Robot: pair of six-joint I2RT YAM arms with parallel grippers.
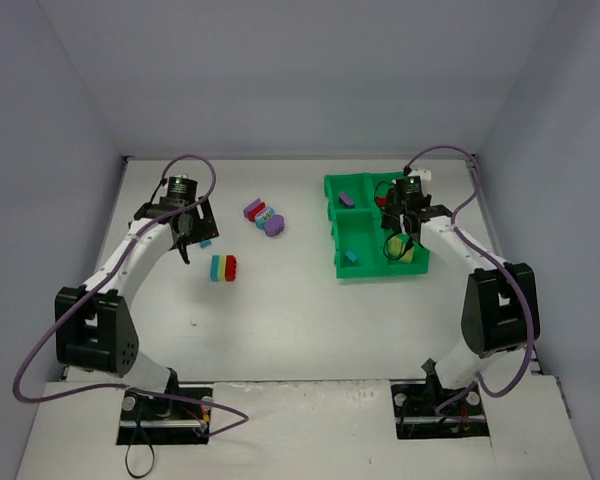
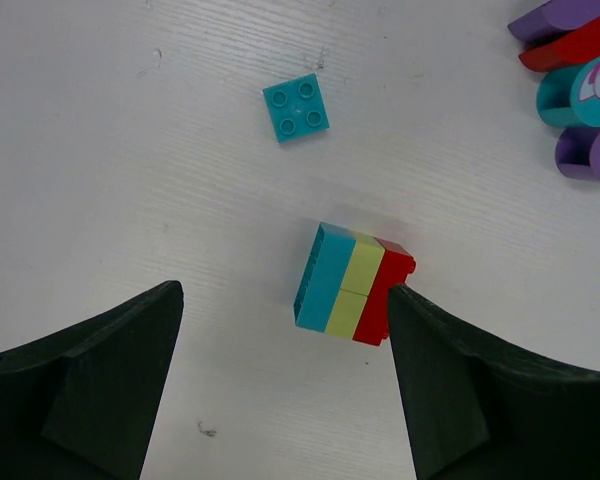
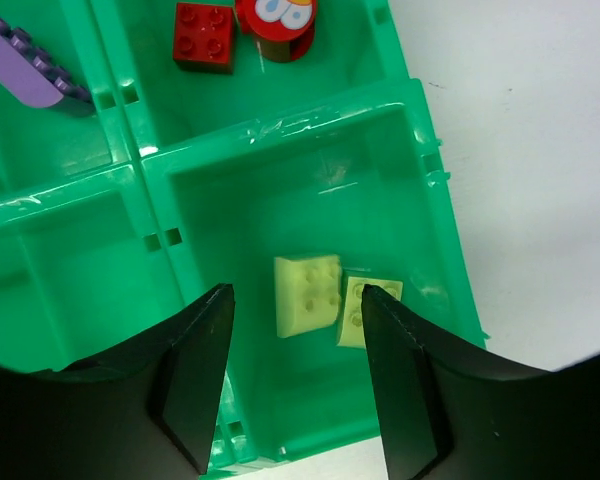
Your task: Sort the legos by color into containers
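The right wrist view made out two yellow bricks loose in the tray's near right compartment, under the spread, empty right gripper; the left gripper, also spread, hung over a striped stack.

Overhead overview; wrists close above tray, legos

One green tray, four compartments; two yellow-green bricks, one purple brick, one square red brick, one three-colour stack.
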